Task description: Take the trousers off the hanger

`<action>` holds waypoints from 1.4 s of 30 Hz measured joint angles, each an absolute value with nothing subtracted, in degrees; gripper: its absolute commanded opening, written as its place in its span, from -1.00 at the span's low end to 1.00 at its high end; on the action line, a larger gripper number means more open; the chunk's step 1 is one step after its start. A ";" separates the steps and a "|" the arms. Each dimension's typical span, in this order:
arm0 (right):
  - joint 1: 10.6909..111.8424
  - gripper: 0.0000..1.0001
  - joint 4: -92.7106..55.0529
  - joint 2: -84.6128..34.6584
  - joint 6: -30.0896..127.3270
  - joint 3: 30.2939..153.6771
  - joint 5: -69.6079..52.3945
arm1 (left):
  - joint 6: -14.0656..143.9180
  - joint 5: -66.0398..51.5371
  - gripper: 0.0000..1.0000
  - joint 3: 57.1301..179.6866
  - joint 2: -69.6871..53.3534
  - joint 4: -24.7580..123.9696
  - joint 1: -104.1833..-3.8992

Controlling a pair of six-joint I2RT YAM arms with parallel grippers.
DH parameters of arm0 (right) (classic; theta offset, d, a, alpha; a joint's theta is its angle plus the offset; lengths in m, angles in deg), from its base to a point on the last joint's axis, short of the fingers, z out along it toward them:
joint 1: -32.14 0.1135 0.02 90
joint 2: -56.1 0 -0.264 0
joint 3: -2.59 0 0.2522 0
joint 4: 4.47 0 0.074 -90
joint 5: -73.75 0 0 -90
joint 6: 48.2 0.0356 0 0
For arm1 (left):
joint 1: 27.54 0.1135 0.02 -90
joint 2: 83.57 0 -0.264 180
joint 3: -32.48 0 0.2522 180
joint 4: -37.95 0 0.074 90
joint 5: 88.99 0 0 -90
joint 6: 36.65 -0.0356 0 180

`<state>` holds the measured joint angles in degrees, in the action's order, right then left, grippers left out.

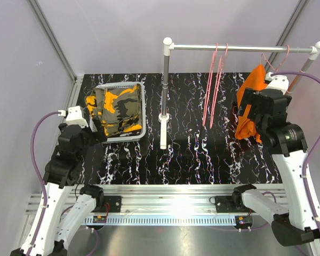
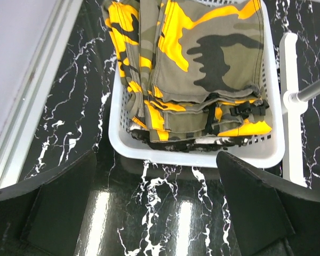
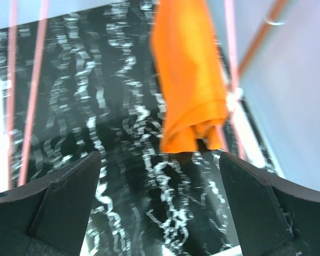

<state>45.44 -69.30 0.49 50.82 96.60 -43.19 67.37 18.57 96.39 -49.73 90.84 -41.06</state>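
Two grippers, both unloaded.

1. The left gripper [image 2: 154,160]: fingers [image 2: 64,202] spread wide, nothing btwn them. Pos.: well above the tabletop [image 2: 69,106], just short of the near wall of the white basket [image 2: 197,159], not touching it.
2. The right gripper [image 3: 157,160]: fingers [image 3: 256,208] also wide apart, empty. Pos.: raised at the right end of the rack, pointed at the orange trousers [image 3: 189,80]. The cloth's lower end hangs just beyond the fingertips; no contact visible.

Task items:
- The orange trousers are draped on a pink hanger [image 3: 230,48] on the rail [image 1: 240,48], near its right end, hanging free above the table.
- The camo trousers [image 2: 202,53] lie folded in the basket, top of the stack. One fold drapes over the basket's left rim.
- The black/white garment [image 2: 186,143] shows as a thin edge only, under the camo at the basket's near side. Rest hidden.

Misc.: two bare pink hangers [image 1: 213,90] hang side by side approx. mid-rail, well apart from the orange cloth. The rack post [image 1: 164,96] stands on the table just right of the basket.
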 measured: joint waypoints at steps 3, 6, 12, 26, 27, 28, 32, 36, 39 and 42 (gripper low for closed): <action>44.67 0.99 -69.08 -1.48 50.47 96.60 -47.34 | 67.37 17.70 0.98 96.24 -49.66 90.95 -41.06; 43.32 0.99 -68.03 -4.36 49.99 96.49 -50.33 | 67.37 16.74 0.98 96.24 -49.66 90.93 -41.10; 37.16 0.99 -63.75 -7.77 49.27 96.01 -50.77 | 67.35 14.92 0.98 96.24 -49.71 90.80 -41.48; 27.58 -0.26 -59.58 -15.42 48.92 94.59 -30.42 | 67.32 12.45 0.98 96.22 -49.92 90.56 -42.13; 27.58 -0.33 -59.60 -15.82 48.83 94.59 -29.98 | 67.32 12.32 0.98 96.17 -50.10 90.54 -42.20; 27.58 -0.46 -59.58 -16.21 48.74 94.59 -29.53 | 67.30 12.21 0.98 96.06 -50.25 90.49 -42.20; 27.58 -0.59 -59.60 -18.00 48.46 94.81 -27.03 | 67.30 11.77 0.98 95.65 -50.47 90.36 -42.46; 27.58 -0.78 -59.60 -18.88 48.50 95.64 -26.23 | 67.30 11.49 0.98 95.58 -50.45 90.30 -42.81; 27.36 -1.00 -60.14 -18.88 49.03 95.86 -26.31 | 67.30 11.27 0.98 95.58 -50.45 90.25 -42.90; 27.28 -1.00 -60.34 -18.88 49.33 95.86 -26.20 | 67.28 11.18 0.98 95.58 -50.43 90.17 -42.90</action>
